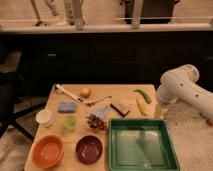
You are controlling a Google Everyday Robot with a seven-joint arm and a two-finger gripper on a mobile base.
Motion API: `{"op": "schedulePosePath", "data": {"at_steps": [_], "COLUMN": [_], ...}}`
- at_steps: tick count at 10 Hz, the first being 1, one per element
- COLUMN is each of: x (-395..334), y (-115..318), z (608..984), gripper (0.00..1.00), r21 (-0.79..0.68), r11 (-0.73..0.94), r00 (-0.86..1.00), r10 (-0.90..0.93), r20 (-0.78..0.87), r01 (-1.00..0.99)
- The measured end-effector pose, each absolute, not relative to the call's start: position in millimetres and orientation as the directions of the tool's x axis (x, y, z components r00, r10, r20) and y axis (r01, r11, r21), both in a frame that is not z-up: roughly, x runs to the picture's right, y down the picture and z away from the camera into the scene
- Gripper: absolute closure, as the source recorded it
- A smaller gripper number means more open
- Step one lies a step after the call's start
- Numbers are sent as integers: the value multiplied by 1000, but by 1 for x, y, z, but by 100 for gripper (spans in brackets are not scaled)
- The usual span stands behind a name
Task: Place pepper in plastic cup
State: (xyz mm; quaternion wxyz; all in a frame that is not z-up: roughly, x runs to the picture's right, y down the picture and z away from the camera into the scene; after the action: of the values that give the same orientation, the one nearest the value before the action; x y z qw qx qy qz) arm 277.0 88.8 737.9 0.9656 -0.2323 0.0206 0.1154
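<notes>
The pepper (143,95), slim and dark green, lies at the back right of the wooden table (125,91). A pale yellow banana-shaped piece (141,106) lies just in front of it. My gripper (160,111) hangs from the white arm (181,88) at the table's right edge. It is just right of the yellow piece, in front and to the right of the pepper, open and holding nothing. The small green translucent plastic cup (70,122) stands on the left side of the table, far from the gripper.
A green tray (170,159) fills the front right. An orange bowl (48,151) and a purple bowl (89,149) sit at the front left, with a white cup (44,117) behind them. A blue sponge (66,106), orange fruit (85,92), utensils, grapes (97,121) and a brown bar (120,108) lie mid-table.
</notes>
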Motion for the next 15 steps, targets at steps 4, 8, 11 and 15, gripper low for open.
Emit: {"op": "schedulePosePath", "data": {"at_steps": [4,8,11,15], "x": [276,277,277,308], "y": [71,71,70,43], "z": [770,770,771,798], "gripper": [20,20,20,20], "r21": [-424,-425,-415,-347], "r11": [872,871,875,888], "r00": [969,969,968,954], "r10": [230,231,235,286], "r20": [-89,-88,-87,-93], "r01": [-246,-246,-250,-301]}}
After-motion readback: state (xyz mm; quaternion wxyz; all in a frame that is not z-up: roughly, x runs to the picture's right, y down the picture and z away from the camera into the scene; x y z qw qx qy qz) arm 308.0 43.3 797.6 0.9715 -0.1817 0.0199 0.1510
